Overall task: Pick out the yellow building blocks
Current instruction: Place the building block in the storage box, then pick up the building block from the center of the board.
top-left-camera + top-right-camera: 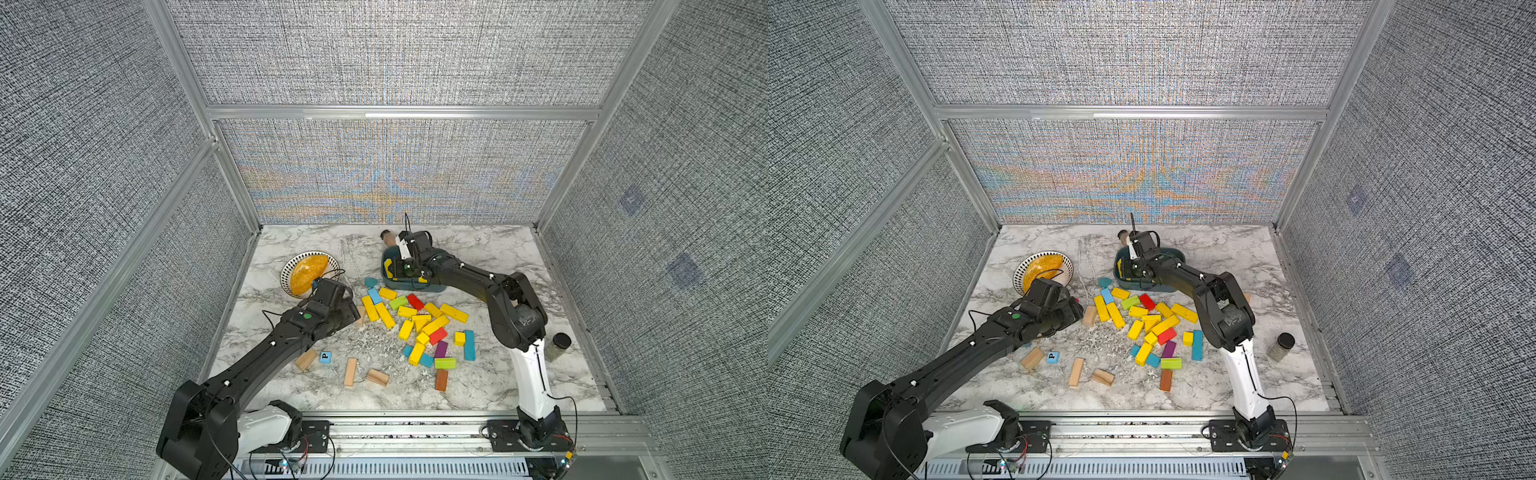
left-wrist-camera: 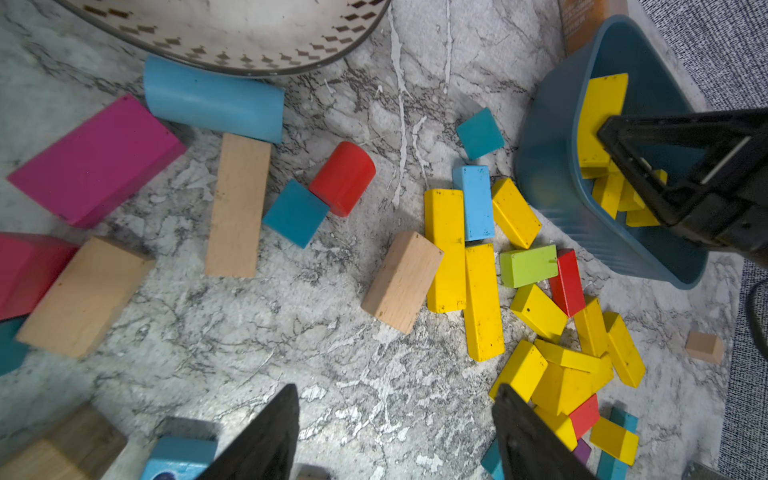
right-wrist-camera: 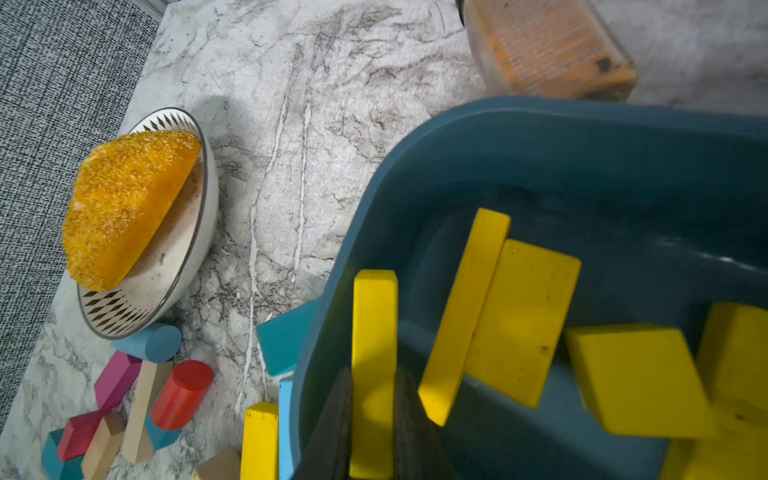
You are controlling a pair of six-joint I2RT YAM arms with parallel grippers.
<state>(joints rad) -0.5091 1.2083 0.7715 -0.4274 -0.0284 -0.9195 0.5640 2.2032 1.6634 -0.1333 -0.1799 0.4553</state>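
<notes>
Orange wedge (image 3: 124,203) in patterned bowl (image 3: 108,316), black-lidded jar (image 1: 559,347), pale wooden blocks (image 1: 350,372) on marble table (image 1: 478,390).

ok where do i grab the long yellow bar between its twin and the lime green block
Take the long yellow bar at its free end, from above, fingers across its narrow width. It lies flat; its other half is hemmed in by a second yellow bar and a lime-green block, so only that end likely has room.

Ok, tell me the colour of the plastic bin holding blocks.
Dark teal-blue plastic bin, best seen in the right wrist view.
</notes>
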